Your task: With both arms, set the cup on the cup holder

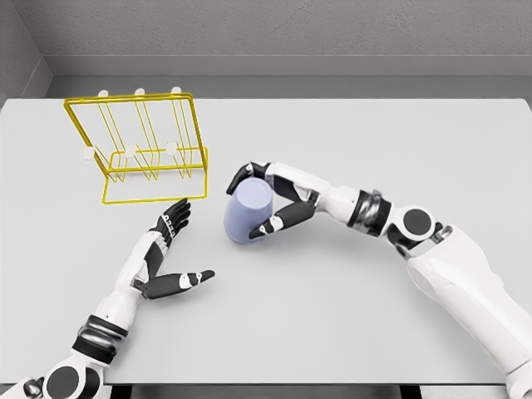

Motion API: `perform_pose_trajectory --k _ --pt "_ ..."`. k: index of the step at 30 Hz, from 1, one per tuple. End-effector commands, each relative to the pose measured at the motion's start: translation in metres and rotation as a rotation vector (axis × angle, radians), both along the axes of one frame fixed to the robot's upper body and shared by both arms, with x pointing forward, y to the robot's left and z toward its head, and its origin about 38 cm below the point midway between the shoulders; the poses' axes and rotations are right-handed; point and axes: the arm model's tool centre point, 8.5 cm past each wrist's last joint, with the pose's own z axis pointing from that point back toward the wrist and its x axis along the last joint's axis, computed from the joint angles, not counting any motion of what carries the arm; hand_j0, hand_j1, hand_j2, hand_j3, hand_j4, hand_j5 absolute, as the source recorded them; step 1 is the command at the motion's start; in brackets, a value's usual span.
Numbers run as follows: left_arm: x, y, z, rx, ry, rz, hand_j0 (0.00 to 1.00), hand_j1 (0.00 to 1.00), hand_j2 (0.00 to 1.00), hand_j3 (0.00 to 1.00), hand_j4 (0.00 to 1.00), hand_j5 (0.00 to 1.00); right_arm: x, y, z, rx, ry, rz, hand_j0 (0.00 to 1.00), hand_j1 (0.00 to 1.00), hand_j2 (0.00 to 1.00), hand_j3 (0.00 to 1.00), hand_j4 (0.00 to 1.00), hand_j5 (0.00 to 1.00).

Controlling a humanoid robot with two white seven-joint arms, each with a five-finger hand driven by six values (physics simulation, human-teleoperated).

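Note:
A pale blue cup [247, 211] stands upside down on the grey table [332, 316], a little left of the middle. My right hand [264, 199] wraps around its right side, fingers curled on the wall and thumb at the front. The yellow wire cup holder [141, 150] with white-tipped pegs stands at the back left, apart from the cup. My left hand [176, 249] hovers open between holder and cup, palm facing right, thumb stretched out, not touching either.
A grey wall [266, 33] runs behind the table's far edge. The table's front edge lies just below my left forearm [116, 307].

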Motion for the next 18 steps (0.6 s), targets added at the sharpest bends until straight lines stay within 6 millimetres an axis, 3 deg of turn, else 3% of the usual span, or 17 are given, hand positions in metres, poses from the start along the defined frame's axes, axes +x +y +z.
perform_pose_trajectory --k 1,11,13,16,18 --pt "0.0004 -0.0001 0.0007 0.002 -0.004 -0.001 1.0 1.0 1.0 1.0 1.0 1.0 0.0003 0.0002 -0.0007 0.004 0.004 -0.002 0.35 0.35 0.35 0.35 0.35 0.35" --pt "0.0007 -0.0002 0.0011 0.0 -0.006 0.0 1.0 1.0 1.0 1.0 1.0 1.0 -0.0006 0.0015 -0.0087 -0.007 0.018 -0.006 0.35 0.35 0.35 0.35 0.35 0.35" --pt "0.0007 -0.0002 0.0012 -0.001 -0.007 0.0 1.0 1.0 1.0 1.0 1.0 1.0 0.0004 0.0002 -0.0096 -0.008 0.018 -0.01 0.56 0.56 0.56 0.56 0.56 0.56" --pt "0.0002 -0.0002 0.0008 -0.001 -0.006 0.0 1.0 1.0 1.0 1.0 1.0 1.0 0.0003 -0.0004 -0.0099 -0.007 0.014 -0.011 0.6 0.6 0.6 0.6 0.6 0.6" --pt "0.0002 -0.0006 0.0009 -0.004 -0.007 0.0 1.0 1.0 1.0 1.0 1.0 1.0 0.0006 -0.0003 -0.0099 -0.005 0.014 -0.012 0.75 0.75 0.75 0.75 0.75 0.75"
